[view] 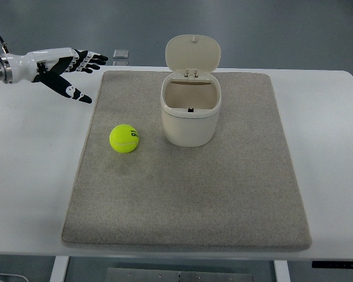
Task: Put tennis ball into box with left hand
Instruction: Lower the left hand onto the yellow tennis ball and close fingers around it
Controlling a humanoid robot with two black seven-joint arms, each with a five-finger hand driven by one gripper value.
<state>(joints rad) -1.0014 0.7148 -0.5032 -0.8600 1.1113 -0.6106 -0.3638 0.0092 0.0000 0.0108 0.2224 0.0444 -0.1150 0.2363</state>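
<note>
Tennis ball (124, 138) pickup has not begun, by the look of it: the white tabletop (29, 176) carries a grey mat (223, 194), on which stands the cream box (190, 114), lid tipped up and mouth clear, with the ball resting on the mat just left of the box. The left hand (67, 67) hovers at the upper left, well apart from the ball, fingers spread and empty, touching nothing. Next it likely must travel right and down, then close around the ball.

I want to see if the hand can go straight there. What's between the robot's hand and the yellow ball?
Nothing stands between the left hand and the tennis ball in the top view, only bare white table and grey mat.
</note>
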